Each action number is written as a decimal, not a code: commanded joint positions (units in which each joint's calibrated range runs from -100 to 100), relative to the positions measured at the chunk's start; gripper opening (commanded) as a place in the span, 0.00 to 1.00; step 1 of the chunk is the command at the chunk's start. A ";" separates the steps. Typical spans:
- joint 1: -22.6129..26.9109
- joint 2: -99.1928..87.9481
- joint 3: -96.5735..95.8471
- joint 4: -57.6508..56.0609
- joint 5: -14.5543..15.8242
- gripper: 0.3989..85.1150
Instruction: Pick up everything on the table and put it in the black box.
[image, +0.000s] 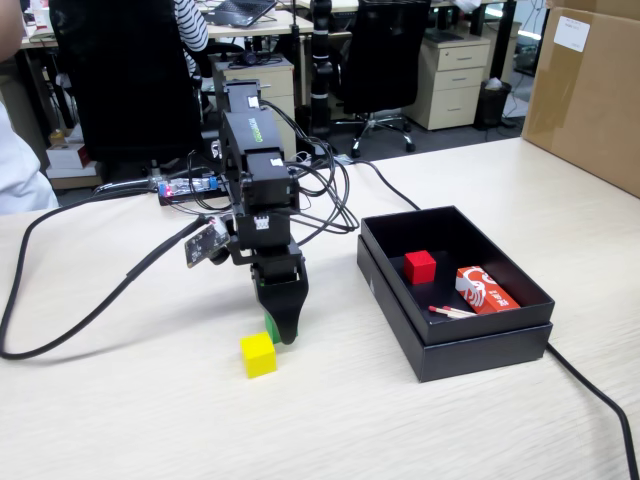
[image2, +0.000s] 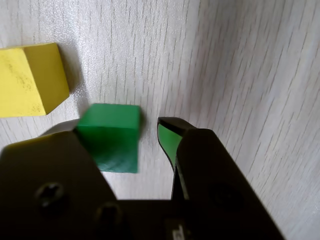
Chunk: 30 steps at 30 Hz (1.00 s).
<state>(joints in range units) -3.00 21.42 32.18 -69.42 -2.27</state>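
On the pale wood-grain surface, the small yellow cube sits just beside the small green cube, which the released gripper straddles, jaws apart. Closing looks next; then a clear rightward path to the shallow black box, holding the red cube.

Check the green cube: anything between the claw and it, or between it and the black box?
Nothing blocks the grasp: the claw is open around the green cube, a gap showing on one side. The yellow cube sits close beside it, on the side away from the black box. The table between cube and box looks bare.
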 joint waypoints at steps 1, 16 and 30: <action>-0.34 -1.06 5.54 -0.17 0.20 0.15; 3.61 -29.74 -1.44 -0.17 1.90 0.01; 19.93 -33.53 3.00 -0.17 8.64 0.01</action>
<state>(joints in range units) 16.63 -11.46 30.72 -69.49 5.93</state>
